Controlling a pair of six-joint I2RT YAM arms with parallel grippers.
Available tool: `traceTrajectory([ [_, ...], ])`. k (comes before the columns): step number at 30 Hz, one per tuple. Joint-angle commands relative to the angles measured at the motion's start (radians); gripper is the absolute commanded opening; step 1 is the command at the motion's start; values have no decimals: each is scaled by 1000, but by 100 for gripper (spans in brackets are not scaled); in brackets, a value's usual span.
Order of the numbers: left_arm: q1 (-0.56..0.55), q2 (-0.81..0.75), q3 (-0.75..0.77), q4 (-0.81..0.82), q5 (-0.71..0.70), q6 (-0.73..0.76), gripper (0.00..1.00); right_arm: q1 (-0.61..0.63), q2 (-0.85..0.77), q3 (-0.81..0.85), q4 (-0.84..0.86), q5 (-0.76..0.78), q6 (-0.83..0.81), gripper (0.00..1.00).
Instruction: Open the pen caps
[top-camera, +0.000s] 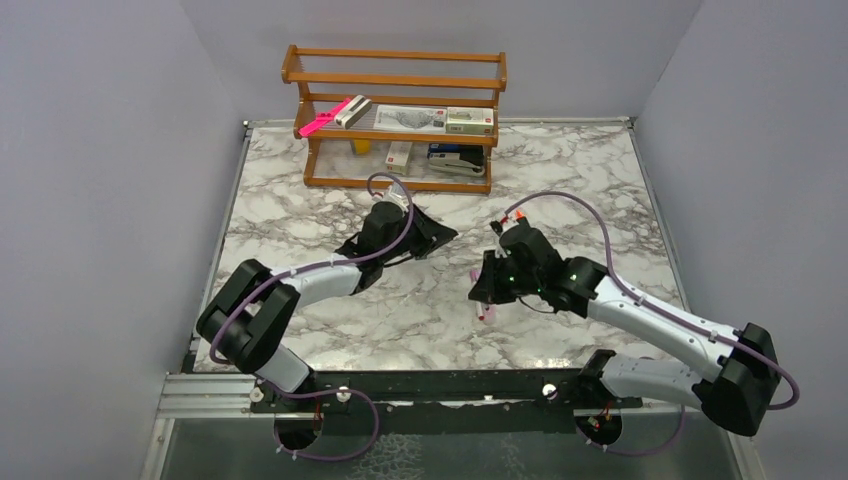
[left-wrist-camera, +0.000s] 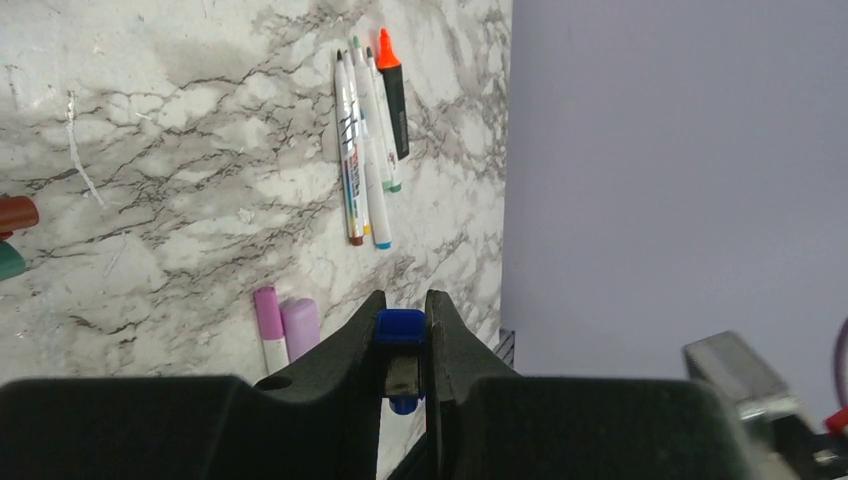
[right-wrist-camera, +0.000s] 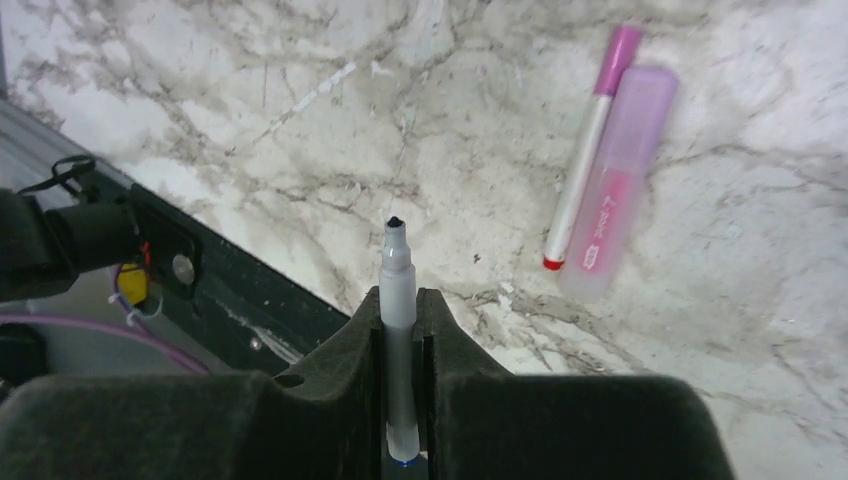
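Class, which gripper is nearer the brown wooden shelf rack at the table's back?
Left. The left gripper sits just in front of the brown wooden shelf rack; the right gripper sits farther away, rightward.

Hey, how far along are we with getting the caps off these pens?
Mostly done. Done: four pens lie uncapped in a row, with a loose red cap and green cap nearby. In hand: the left pincer grips the blue cap, and the right pincer grips a bare-tipped marker. Left: the lilac-capped marker and the pink highlighter are capped.
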Motion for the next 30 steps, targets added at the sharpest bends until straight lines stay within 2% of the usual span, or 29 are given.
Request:
traceTrajectory([
  [1, 21, -35, 17, -81, 169, 125, 0, 2, 63, 117, -82, 190, -83, 1],
  [7, 24, -192, 3, -368, 108, 305, 0, -33, 249, 242, -121, 387, -174, 1],
  [12, 33, -323, -1, -520, 64, 368, 0, -83, 431, 322, -111, 492, -252, 1],
  [20, 53, -383, -31, -574, 64, 391, 0, -118, 754, 551, -203, 650, -338, 1],
  [25, 63, -383, -54, -556, 89, 388, 0, -141, 840, 607, -216, 687, -368, 1],
  [30, 74, -381, -55, -558, 96, 395, 0, -159, 857, 597, -227, 699, -371, 1],
])
